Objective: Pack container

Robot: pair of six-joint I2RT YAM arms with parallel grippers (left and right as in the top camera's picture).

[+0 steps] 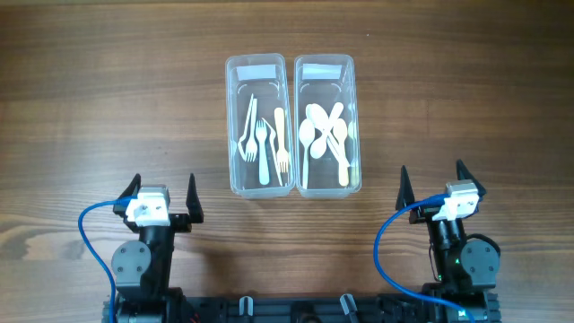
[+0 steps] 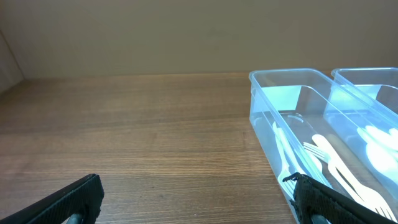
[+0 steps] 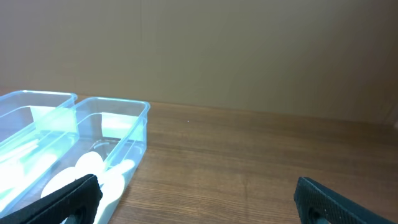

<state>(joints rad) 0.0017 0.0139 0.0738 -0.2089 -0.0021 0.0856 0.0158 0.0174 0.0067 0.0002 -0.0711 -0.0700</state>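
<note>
1. The left tool hung well above the table by the near edge. Its jaws were spread apart and held nothing, and it was well apart from the boxes.
2. The left container, clear and lidless, stood mid-table with its long side against its neighbour. White forks lay lengthwise inside, along with one slimmer piece too small to identify.
3. The right container stood just beside it and held a loose heap of white spoons, bowls toward the far end.
4. The right tool hung well above the table at the near edge on its own side, jaws likewise apart and empty.
5. No loose cutlery and no lid showed on the table in any view, so the packing looked finished or close to it.
6. Should another piece need placing, each arm would best serve the box on its own side so the arms do not cross.
7. The tool should come down from above in line with the box's long axis and let go low. That way the piece lies flat among the others and the thin wall is not nudged.
</note>
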